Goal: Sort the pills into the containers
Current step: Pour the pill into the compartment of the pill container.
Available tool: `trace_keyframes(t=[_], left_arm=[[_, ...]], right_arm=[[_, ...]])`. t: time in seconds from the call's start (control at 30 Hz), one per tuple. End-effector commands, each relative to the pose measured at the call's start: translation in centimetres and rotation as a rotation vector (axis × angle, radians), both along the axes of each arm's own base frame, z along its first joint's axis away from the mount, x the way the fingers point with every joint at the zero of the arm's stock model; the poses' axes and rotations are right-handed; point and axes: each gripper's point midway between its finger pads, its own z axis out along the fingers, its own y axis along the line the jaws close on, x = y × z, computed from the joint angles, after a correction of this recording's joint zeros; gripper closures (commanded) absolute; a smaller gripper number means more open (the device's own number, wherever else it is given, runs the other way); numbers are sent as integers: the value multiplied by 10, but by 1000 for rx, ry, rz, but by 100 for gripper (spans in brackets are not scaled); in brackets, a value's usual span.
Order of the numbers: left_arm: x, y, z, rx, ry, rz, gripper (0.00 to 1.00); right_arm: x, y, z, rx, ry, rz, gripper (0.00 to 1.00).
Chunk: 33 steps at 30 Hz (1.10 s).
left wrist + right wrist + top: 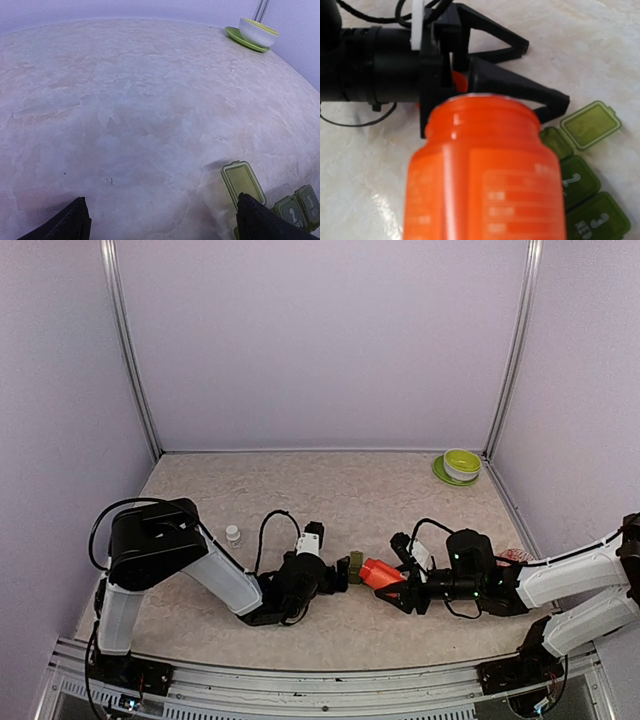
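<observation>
I have the right pincer (397, 580) clenched on the orange bottle (485, 170), its mouth tipped toward the containers (580, 185) just ahead, presumably for pouring, with the left pincer (160, 222) released beside them.

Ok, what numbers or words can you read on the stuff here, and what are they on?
"2": on the middle lid of the green containers; the small word under it is too blurred to read.
"3": on the end lid of the same strip; the small word under it is also too blurred to read.
Orange bottle: the label has printed lines, all too blurred to read.
</observation>
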Motion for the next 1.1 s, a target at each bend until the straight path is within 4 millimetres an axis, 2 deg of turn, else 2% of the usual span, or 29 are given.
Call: trace_keyframes(t=[0.0,0.17,0.47,0.7,1.07], left_arm=[[0,17,-24,125,2,42,1],[0,19,-24,156,-1,35,1],[-4,3,-29,152,22,-51,1],[-5,-1,-33,146,36,-62,1],[-1,-1,-34,103,52,-57,1]], right_arm=[[7,4,11,22,-27,-4,82],[8,4,13,22,-33,-4,82],[8,5,17,13,-28,0,82],[9,4,21,8,-31,-8,82],[10,4,11,-37,-3,-8,82]])
